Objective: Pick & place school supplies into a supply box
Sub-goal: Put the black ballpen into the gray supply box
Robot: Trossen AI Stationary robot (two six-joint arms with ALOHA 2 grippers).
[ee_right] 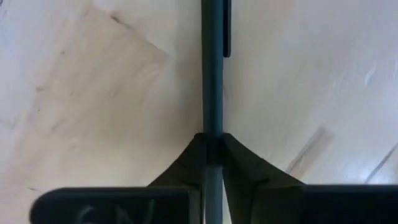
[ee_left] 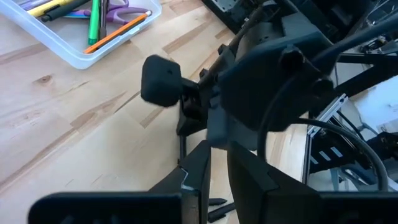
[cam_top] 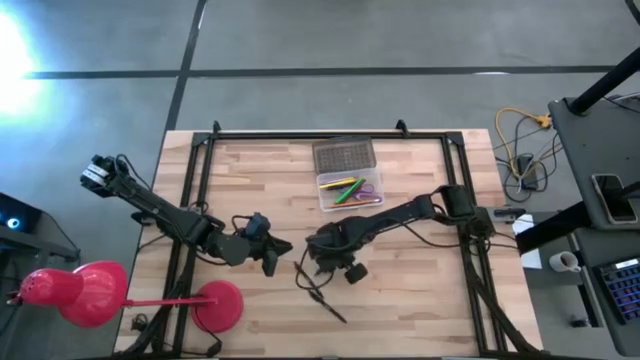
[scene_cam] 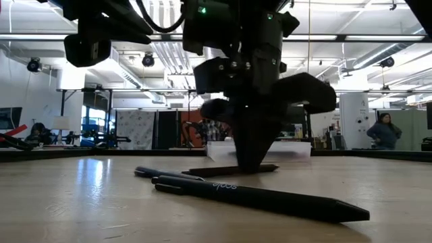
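Dark pen (scene_cam: 260, 196) lying nearest the low camera is showing small pale lettering on its barrel, too small to read. No other text legible anywhere.

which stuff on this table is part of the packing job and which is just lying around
Part of the job:
- supply box, open, with pens and scissors already in it
- dark pens loose on the wood
- dark pen pinched by the right pincer
- left pincer, waiting nearby

Just lying about:
- red desk lamp at the table's left edge
- cables on the floor
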